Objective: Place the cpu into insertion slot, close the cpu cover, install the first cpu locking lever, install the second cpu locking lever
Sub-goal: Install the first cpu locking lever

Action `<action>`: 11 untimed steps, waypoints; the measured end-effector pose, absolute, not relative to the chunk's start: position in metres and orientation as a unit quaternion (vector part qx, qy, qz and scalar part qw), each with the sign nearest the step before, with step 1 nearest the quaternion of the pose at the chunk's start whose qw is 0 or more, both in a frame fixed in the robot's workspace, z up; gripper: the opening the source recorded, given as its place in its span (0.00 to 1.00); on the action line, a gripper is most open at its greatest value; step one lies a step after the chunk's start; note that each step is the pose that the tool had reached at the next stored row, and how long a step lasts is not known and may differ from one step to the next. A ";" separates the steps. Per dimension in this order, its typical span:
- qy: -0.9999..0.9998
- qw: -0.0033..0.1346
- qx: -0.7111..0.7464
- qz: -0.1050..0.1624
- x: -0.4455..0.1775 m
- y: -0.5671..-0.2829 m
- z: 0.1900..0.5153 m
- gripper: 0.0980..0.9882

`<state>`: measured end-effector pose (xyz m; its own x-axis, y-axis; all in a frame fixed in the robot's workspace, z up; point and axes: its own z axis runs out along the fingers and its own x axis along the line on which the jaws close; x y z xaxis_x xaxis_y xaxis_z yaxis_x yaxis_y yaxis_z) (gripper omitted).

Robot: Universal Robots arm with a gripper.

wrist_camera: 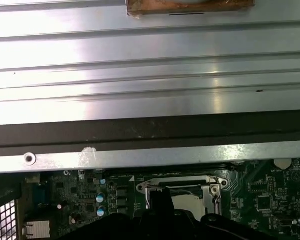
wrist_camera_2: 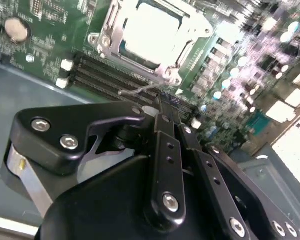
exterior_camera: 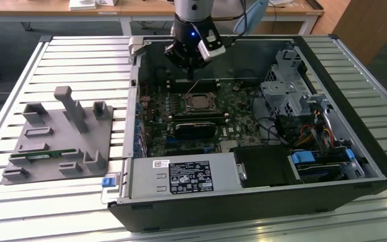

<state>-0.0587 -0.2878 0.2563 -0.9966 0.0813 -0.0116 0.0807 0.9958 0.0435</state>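
The cpu [wrist_camera_2: 152, 30] lies with its silvery top up in the insertion slot [exterior_camera: 199, 102] on the green motherboard. The cpu cover [wrist_camera_2: 111, 22] lies flat around it as a metal frame. A thin wire locking lever [wrist_camera_2: 135, 91] stands raised from the socket's corner, on the side facing my gripper. My gripper [wrist_camera_2: 166, 100] hangs just above the board beside the socket, fingers pressed together, tips right by that lever's end. In the exterior view the gripper [exterior_camera: 191, 75] points down, just behind the socket. The first wrist view shows the cover [wrist_camera: 180, 184] and a black fingertip [wrist_camera: 157, 196] before it.
The open computer case [exterior_camera: 355, 151] lies on a slatted metal table. A power supply [exterior_camera: 183, 176], a black card [exterior_camera: 195, 128] and a drive cage [exterior_camera: 284, 96] crowd the board. Memory slots [wrist_camera_2: 105, 75] run beside the socket. A grey fixture [exterior_camera: 59, 136] sits at the exterior view's left.
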 end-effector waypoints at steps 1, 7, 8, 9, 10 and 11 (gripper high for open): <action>0.999 0.006 0.041 0.030 -0.059 -0.288 0.256 0.01; 0.999 0.006 0.039 0.037 -0.058 -0.288 0.251 0.01; 0.999 0.006 0.039 0.037 -0.058 -0.288 0.250 0.01; 0.999 0.006 0.039 0.037 -0.057 -0.288 0.249 0.01; 0.999 0.006 0.039 0.037 -0.056 -0.288 0.248 0.01; 0.999 0.006 0.039 0.037 -0.055 -0.288 0.248 0.01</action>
